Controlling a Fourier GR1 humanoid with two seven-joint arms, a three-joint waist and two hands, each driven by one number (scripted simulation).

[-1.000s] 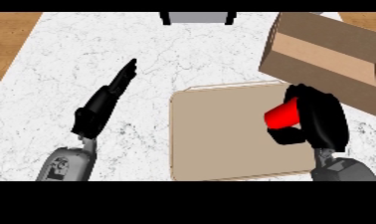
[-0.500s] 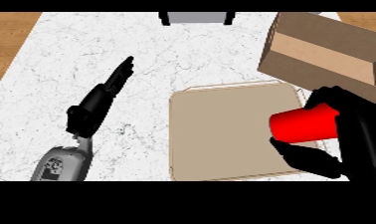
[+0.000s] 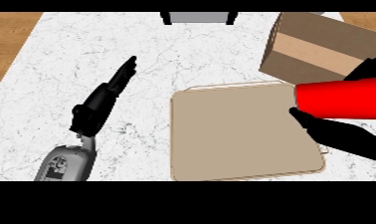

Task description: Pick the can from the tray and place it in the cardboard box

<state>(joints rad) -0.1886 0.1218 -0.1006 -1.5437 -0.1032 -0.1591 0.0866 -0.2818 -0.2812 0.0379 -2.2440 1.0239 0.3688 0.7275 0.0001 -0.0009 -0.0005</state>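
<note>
**Where things sit on the desk**

We see the tray (image 3: 235, 136) lying flat on the desk (image 3: 147, 44), right of centre. Behind it and to its right sits the cardboard box (image 3: 316, 49). The can (image 3: 337, 99) lies sideways above the tray's right edge, in our right hand (image 3: 341, 136). Our left hand (image 3: 103, 101) is left of the tray, over the desk.

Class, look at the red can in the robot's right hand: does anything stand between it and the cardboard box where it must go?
Nothing visible does. The red can, held in the right hand, sits just below the cardboard box, above the tray's right edge, with only bare counter alongside.
</note>
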